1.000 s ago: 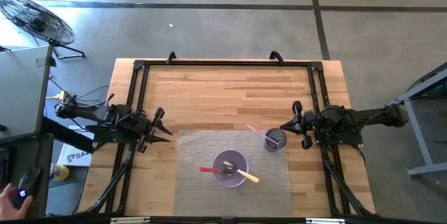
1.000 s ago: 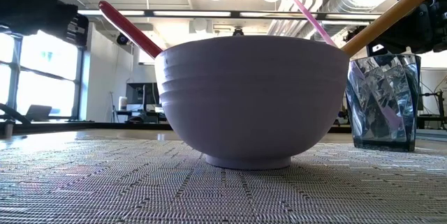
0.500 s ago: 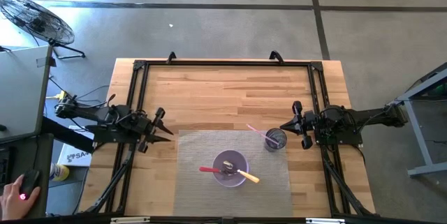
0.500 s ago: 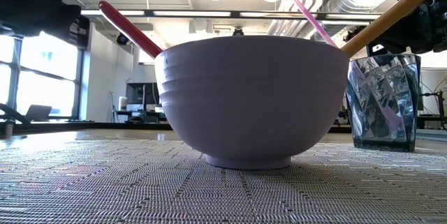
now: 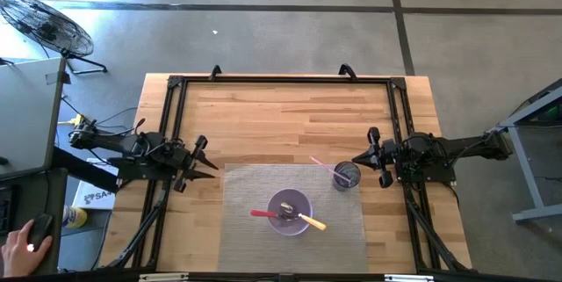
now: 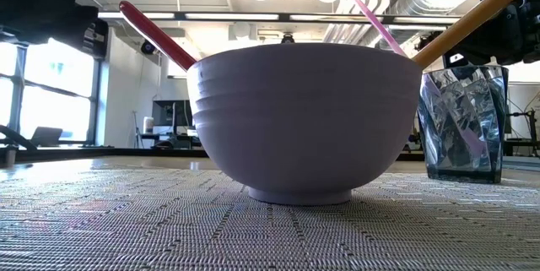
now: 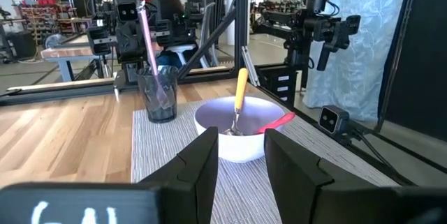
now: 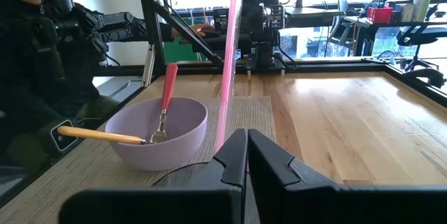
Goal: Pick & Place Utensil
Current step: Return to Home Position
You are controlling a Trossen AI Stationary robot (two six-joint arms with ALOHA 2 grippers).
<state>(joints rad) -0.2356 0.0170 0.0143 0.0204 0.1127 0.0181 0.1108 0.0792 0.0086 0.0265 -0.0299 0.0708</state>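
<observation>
Wooden table (image 5: 281,115) fills my overhead feed, with a grey mat (image 5: 246,238) on its near half. On the mat stands the purple bowl (image 5: 290,207), near the mat's middle. The red fork (image 5: 262,213) lies in it with its handle out over the rim toward the left arm's side. The yellow spoon (image 5: 313,222) is in it too, handle out over the rim toward the right arm's side. From table height I see both handles sloping up and outward above the bowl's rim.

Near the mat's far right corner is the blue cup (image 5: 346,176), upright, well clear of the bowl. The pink straw (image 5: 320,164) stands in it, leaning toward the far left.

My left gripper (image 5: 209,173) is held well up at the table's left side, just beside the mat's left edge near its far corner. Its wrist camera shows a clear gap between the two fingers, with the bowl visible through it and nothing held. My right gripper (image 5: 357,161) is at the table's right side, pointing inward, its tip just beside the cup. On its wrist camera the fingers are pressed together with only a thin slit between them, holding nothing, and the straw rises just beyond them.

Off the table, a floor fan (image 5: 48,23) stands at the far left, and a person's hand (image 5: 18,245) rests on a mouse at the near left corner of the overhead feed.
</observation>
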